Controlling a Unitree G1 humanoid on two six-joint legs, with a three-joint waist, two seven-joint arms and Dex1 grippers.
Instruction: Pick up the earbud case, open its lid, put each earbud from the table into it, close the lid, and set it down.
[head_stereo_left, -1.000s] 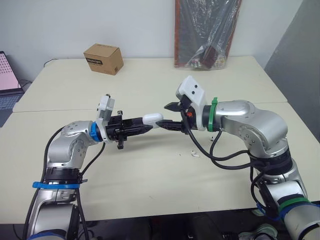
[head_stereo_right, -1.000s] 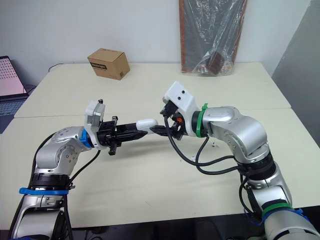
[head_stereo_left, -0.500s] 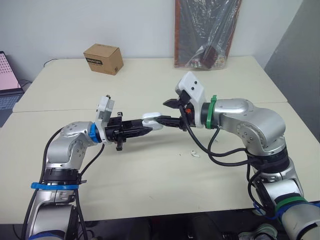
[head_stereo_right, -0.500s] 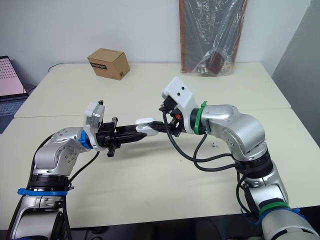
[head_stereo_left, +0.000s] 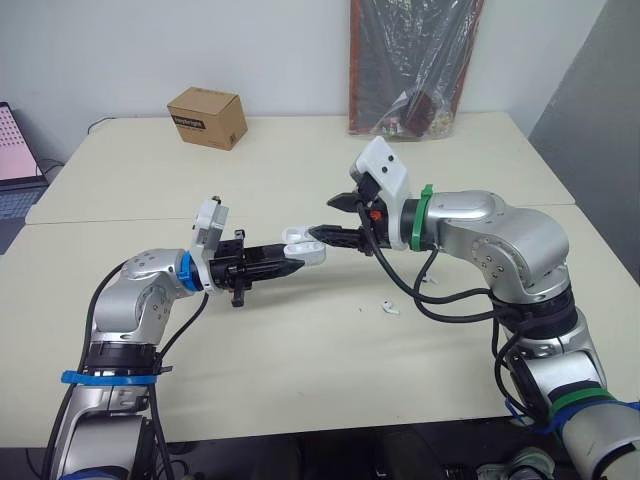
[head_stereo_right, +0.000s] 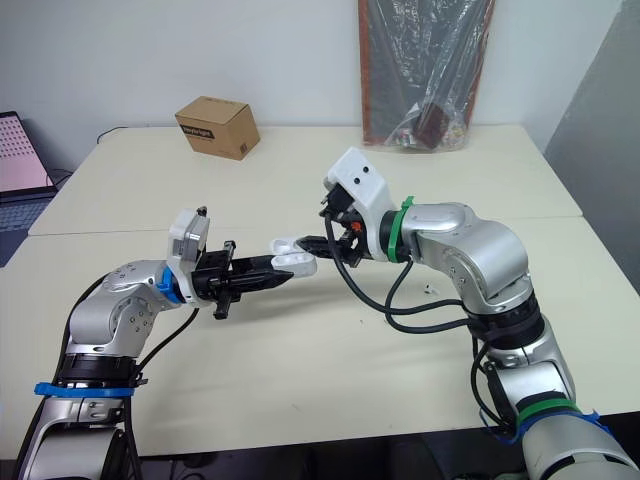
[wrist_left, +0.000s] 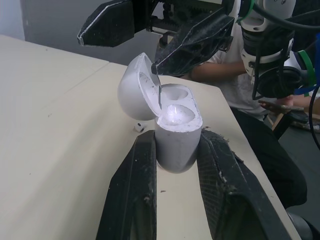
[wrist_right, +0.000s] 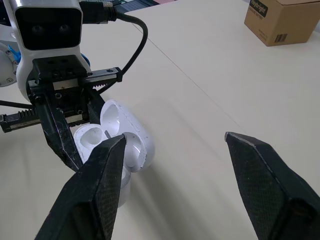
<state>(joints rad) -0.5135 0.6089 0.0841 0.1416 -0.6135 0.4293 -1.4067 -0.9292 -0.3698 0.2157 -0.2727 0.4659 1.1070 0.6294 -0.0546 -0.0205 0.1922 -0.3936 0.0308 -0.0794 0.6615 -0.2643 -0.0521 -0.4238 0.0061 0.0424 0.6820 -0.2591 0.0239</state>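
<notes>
The white earbud case (head_stereo_left: 303, 250) is held above the table with my left gripper (head_stereo_left: 291, 263) shut on its lower body (wrist_left: 176, 142). Its lid (wrist_left: 136, 87) stands flipped open, and both sockets look empty. My right gripper (head_stereo_left: 336, 219) is open, facing the case from the right. One of its fingertips (wrist_left: 162, 62) touches the inner edge of the lid; the other fingertip (wrist_left: 107, 22) hangs clear of it. One white earbud (head_stereo_left: 388, 308) lies on the table below my right forearm. A second small white piece (head_stereo_right: 428, 290) lies further right.
A cardboard box (head_stereo_left: 207, 117) stands at the back left of the table (head_stereo_left: 300, 360). A plastic-wrapped dark board (head_stereo_left: 415, 65) leans on the wall at the back. A laptop (head_stereo_left: 15, 150) is at the far left. A seated person (wrist_left: 227, 75) shows beyond the table edge.
The case's lid has gone from shut to open. My right gripper has shifted slightly left and up against the lid, while the left gripper has kept hold of the case.
</notes>
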